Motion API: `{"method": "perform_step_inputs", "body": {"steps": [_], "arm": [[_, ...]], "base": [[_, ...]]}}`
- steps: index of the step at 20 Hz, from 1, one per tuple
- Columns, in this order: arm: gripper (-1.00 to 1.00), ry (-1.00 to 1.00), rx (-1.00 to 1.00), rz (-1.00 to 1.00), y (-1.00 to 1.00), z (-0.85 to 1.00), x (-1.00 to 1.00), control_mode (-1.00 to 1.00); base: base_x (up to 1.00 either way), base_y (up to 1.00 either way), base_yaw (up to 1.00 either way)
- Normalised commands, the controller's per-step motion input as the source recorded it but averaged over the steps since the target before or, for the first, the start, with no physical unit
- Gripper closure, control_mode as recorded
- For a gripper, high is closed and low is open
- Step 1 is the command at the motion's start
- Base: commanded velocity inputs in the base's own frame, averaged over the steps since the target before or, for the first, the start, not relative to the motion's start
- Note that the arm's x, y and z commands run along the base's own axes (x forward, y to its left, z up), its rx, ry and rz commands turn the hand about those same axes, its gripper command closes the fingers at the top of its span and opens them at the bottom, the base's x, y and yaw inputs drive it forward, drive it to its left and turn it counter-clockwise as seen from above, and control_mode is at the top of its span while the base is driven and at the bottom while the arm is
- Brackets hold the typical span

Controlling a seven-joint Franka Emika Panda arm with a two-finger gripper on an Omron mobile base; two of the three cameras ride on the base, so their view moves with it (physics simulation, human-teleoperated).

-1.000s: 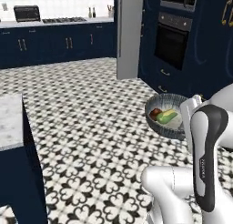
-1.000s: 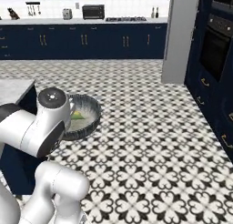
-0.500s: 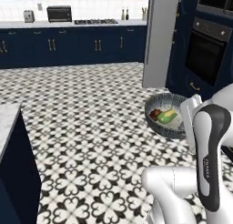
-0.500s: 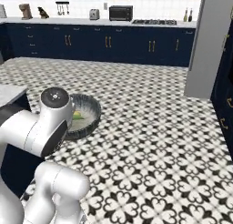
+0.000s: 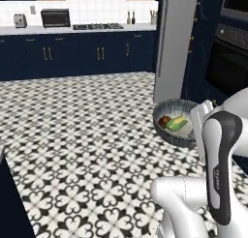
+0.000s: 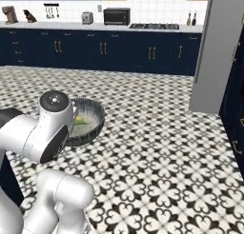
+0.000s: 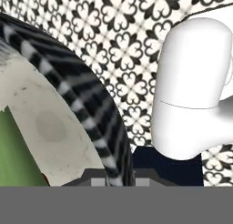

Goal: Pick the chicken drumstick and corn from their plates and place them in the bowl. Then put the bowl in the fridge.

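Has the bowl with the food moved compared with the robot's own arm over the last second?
No. The bowl keeps its place beside the arm; the kitchen behind shifts because the base is driving.

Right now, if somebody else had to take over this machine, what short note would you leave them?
Gripper: shut on the rim of the round deep dark-grey bowl, carried above the patterned floor.
In the bowl: the small reddish-brown chicken drumstick and the short yellow corn cob with pale green husk, side by side.
Done: both foods loaded, bowl lifted.
Left: carry the bowl to the tall plain grey fridge, ahead on the right with its door shut, open it and set the bowl inside.
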Motion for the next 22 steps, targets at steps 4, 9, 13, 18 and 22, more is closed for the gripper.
{"method": "perform_step_inputs", "body": {"steps": [4,9,13,18,22], "arm": [[1.0,0.0,0.0,0.0,0.0,0.0,0.0,1.0],[1.0,0.0,0.0,0.0,0.0,0.0,0.0,1.0],[1.0,0.0,0.0,0.0,0.0,0.0,0.0,1.0],[1.0,0.0,0.0,0.0,0.0,0.0,0.0,1.0],[1.0,0.0,0.0,0.0,0.0,0.0,0.0,1.0]], "base": [[1.0,0.0,-0.06],[0.98,0.0,-0.05],[1.0,0.0,-0.05],[1.0,0.0,-0.04],[1.0,0.0,-0.08]]}}
